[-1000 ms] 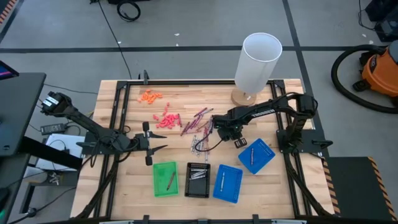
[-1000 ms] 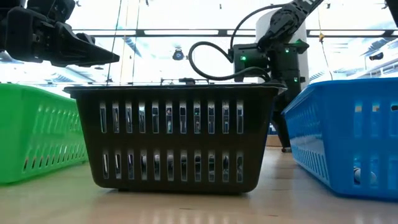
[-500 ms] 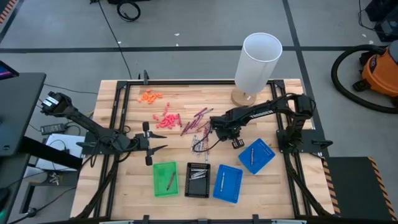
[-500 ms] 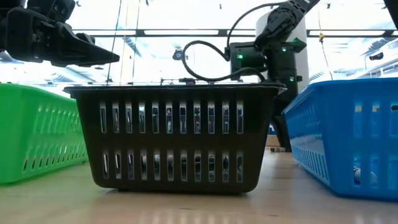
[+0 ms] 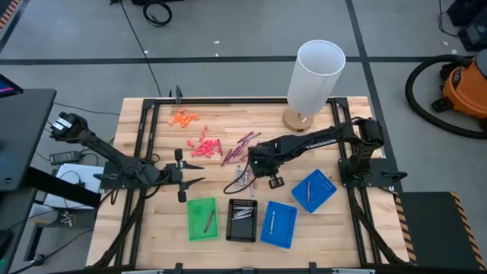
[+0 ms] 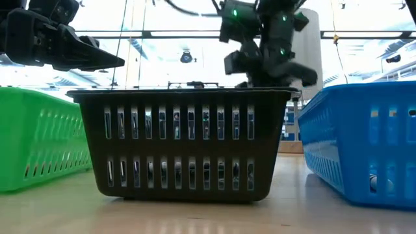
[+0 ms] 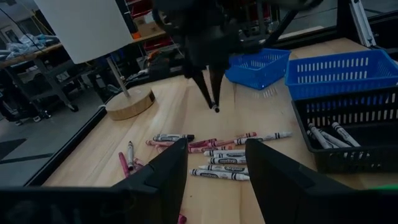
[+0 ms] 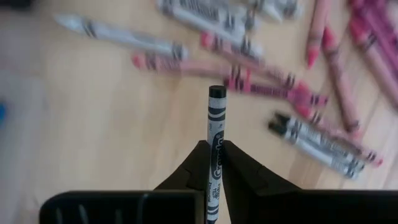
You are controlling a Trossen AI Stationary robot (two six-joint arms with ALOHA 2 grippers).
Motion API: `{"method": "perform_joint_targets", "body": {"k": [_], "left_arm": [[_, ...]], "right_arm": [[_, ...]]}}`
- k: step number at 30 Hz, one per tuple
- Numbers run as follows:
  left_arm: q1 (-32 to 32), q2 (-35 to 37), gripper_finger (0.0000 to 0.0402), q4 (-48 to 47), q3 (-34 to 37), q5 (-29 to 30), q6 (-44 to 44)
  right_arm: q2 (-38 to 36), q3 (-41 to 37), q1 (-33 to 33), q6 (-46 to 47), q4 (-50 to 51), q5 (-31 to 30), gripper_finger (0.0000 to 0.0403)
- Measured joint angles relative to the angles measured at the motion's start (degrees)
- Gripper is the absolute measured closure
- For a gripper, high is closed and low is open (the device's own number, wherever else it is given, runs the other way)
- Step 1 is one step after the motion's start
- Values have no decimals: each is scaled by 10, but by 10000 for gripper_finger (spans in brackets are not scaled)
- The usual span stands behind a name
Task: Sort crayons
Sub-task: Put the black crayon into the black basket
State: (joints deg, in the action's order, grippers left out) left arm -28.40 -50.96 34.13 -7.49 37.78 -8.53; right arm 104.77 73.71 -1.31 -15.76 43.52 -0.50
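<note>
I have the right gripper (image 8: 214, 155) pinched shut on one grey crayon (image 8: 215, 134), held above the loose crayons (image 5: 245, 156) mid-table, just behind the black tray (image 5: 243, 220). My left gripper (image 5: 190, 174) waits open, empty, near the green tray (image 5: 202, 219).

Bare wood (image 5: 152, 129) behind loose crayons (image 5: 242, 176)

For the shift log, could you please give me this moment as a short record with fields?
right pincer: shut on a grey crayon, held above the loose pile
left pincer: open, waiting at table's left, apart from the crayons
green tray: one crayon inside
black tray: several grey crayons
blue trays: one crayon each
</note>
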Motion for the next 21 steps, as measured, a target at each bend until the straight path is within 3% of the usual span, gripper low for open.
{"method": "perform_joint_targets", "body": {"k": [21], "left_arm": [[0, 0, 228, -1, 0, 0, 6]], "right_arm": [[-2, 32, -103, 126, -140, 22, 367]]}}
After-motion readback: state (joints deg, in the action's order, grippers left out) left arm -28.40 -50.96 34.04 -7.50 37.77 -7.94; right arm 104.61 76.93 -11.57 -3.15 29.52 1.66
